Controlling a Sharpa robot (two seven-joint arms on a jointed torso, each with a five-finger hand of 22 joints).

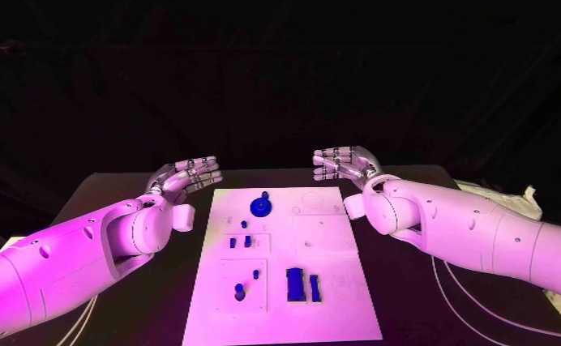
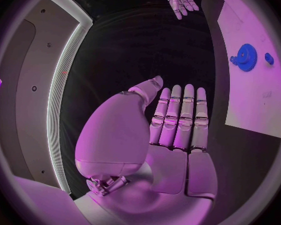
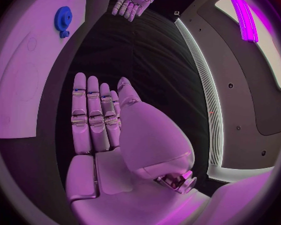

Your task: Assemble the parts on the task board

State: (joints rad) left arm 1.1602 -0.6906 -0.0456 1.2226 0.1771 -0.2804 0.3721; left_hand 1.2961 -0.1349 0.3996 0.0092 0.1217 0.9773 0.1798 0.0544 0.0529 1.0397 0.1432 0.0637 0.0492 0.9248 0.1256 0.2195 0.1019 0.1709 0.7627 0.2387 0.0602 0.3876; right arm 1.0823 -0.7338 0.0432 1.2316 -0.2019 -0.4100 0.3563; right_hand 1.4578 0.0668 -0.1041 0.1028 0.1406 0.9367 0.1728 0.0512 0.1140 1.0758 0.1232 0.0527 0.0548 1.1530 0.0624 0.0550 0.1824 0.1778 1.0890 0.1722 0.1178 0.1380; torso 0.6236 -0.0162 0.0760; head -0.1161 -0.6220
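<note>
Hands flank the far end of the task board (image 1: 284,281): the left hand (image 1: 187,174) just off its left edge, the right hand (image 1: 343,163) just off its right edge, both raised clear of it. Each is released, fingers straight and side by side, palm bare, holding and touching nothing.

Between the two hands and a little nearer the robot lies a blue gear (image 1: 262,204) with a small blue piece just beside it. Further back toward the robot's body, well behind both hands, sit small blue pegs (image 1: 241,241) and a pair of upright blue blocks (image 1: 301,284).

Which parts already sit in their places I cannot tell, so this fits either a board awaiting work or hands drawn back between placements. Whichever part is taken, a light pinch from straight above should keep its neighbours from being nudged.
</note>
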